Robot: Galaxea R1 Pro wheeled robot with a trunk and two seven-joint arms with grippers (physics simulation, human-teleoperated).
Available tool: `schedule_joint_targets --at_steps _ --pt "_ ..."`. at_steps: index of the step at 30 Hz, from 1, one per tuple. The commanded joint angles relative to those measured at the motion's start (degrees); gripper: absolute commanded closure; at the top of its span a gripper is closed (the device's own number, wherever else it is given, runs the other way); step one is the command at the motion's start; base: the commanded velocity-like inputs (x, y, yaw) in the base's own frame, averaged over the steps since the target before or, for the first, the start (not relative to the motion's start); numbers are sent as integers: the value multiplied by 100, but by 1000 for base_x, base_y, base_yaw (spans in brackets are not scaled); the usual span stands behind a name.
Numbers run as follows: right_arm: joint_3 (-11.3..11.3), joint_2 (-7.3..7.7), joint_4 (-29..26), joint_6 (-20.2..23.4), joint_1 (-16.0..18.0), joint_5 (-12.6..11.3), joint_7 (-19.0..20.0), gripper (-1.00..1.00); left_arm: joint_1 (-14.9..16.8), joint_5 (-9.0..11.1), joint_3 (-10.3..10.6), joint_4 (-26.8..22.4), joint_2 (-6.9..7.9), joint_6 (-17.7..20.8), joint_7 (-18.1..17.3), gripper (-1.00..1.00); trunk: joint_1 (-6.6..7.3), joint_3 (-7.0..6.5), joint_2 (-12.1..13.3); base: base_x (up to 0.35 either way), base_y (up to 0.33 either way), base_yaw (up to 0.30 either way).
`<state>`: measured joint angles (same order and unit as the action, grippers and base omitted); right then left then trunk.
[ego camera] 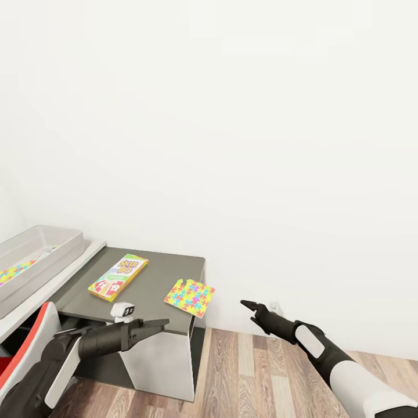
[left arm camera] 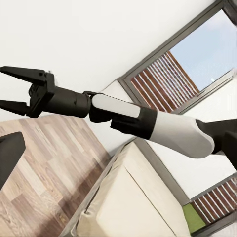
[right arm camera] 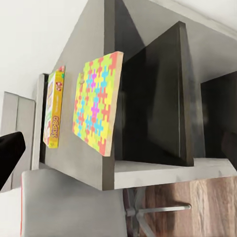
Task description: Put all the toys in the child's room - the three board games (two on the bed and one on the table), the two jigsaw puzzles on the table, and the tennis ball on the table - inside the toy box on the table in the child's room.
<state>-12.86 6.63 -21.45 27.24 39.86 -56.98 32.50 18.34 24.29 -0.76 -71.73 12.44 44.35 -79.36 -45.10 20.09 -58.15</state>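
multicoloured jigsaw puzzle (ego camera: 190, 297) on table (ego camera: 157, 273), between both tools.

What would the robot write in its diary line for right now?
left gripper: open, empty | right gripper: open, empty | board game and jigsaw puzzle: on dark side unit | toy box: holds another puzzle

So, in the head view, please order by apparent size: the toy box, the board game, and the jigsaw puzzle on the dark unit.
1. toy box, largest, though partly cut off
2. board game
3. jigsaw puzzle, close to the game in area; nearness may skew this
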Motion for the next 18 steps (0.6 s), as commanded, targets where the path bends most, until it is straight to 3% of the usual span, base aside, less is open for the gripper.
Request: schedule_joint_targets --at_steps 1,9,14,18 --pt "-23 -15 -6 14 5 -39 -18 -100 3 11 0 -1 4 63 -49 -100 -23 25 -46 0 0 0" --pt "11 -109 -29 20 5 -83 -107 -100 3 4 -167 0 15 73 -424 -100 -199 169 -367 0 0 0" --pt "266 -130 -28 37 5 -417 -60 -100 3 0 -233 1 14 74 -491 -100 -309 259 -568 0 0 0" --pt "360 -237 -32 37 5 -574 -50 -100 3 -2 -280 1 19 74 -509 -100 -396 331 -728 0 0 0"
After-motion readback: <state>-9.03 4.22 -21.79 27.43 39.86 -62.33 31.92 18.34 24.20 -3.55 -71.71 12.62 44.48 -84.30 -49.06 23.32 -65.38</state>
